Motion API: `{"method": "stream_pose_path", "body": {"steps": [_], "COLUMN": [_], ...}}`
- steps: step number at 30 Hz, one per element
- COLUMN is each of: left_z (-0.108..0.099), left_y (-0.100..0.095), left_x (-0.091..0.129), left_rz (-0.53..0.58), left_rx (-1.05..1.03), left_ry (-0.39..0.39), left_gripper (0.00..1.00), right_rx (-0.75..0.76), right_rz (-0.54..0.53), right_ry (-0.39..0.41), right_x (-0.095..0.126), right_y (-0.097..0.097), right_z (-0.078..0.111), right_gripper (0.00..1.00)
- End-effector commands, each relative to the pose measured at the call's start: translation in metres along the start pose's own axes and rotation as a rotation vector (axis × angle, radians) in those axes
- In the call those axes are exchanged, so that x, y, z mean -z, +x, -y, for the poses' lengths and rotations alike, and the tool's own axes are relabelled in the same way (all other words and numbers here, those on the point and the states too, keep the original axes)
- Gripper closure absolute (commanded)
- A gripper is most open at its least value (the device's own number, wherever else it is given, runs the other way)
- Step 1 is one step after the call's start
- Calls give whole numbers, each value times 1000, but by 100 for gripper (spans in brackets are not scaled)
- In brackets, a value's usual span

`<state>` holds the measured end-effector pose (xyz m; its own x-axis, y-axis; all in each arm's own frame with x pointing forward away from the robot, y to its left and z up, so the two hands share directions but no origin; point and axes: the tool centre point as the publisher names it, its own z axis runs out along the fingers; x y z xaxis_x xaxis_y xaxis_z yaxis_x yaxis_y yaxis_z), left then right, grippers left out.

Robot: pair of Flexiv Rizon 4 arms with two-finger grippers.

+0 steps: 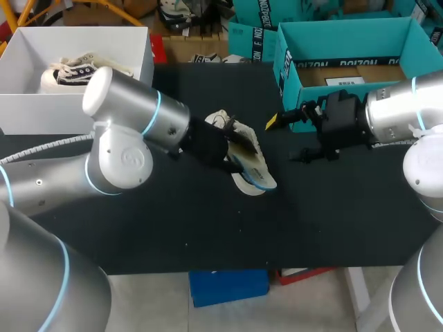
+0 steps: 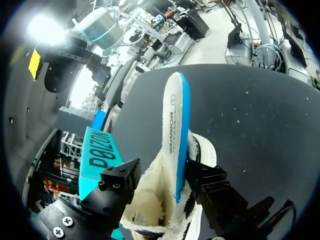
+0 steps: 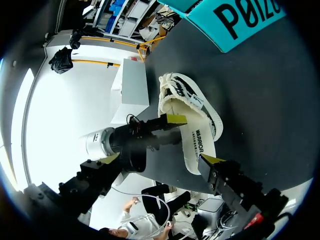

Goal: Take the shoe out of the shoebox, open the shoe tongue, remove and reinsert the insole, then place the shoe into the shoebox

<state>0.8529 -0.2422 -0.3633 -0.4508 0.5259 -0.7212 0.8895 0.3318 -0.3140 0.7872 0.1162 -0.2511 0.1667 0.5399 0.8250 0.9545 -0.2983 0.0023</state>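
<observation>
Shoe [image 1: 234,133] is located about the middle of the tabletop, slightly toward the far edge, outside the teal shoebox [image 1: 346,31] at the far right corner. Whether its sole rests on the surface cannot be told. Left gripper [image 1: 223,149] is closing at the shoe's collar, one finger on each side of the insole. Insole [image 1: 256,176] is seen partly drawn out, white face and blue underside exposed, free end toward the near edge. Right gripper [image 1: 286,138] is spread wide, nothing held, near the insole's free end.

Insole is judged light, thin and floppy, and is best pinched flat across its faces near the free end. Fleecy upper is judged soft and crushable.
</observation>
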Motion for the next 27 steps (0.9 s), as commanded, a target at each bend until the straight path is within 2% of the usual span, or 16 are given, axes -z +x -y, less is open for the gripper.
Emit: {"method": "stream_pose_path", "body": {"steps": [1,4,10,11,12,13,14,22,27], "left_z": [-1,-4,-7,-7,-6,-6,-6,-2,9], "left_y": [0,1,4,4,5,5,6,6,1], "left_x": [2,1,-6,-8,-10,-11,-12,-10,-4], "left_rz": [-7,-11,-21,-22,-23,-26,-28,-39,-27], "left_rx": [1,0,4,7,8,10,12,21,24], "left_ry": [-13,-19,-23,-21,-19,-15,-11,1,12], "left_gripper": [44,45,54,58,69,95,100,100,100], "right_rx": [-1,-1,-1,-1,-1,-1,-1,-1,-1], "right_rz": [1,1,1,1,1,1,1,1,1], "right_ry": [0,0,0,0,0,0,0,0,0], "right_x": [-1,-1,-1,-1,-1,-1,-1,-1,-1], "right_y": [1,1,1,1,1,1,1,1,1], "right_z": [0,0,0,0,0,0,0,0,0], "right_gripper": [0,0,0,0,0,0,0,0,0]}}
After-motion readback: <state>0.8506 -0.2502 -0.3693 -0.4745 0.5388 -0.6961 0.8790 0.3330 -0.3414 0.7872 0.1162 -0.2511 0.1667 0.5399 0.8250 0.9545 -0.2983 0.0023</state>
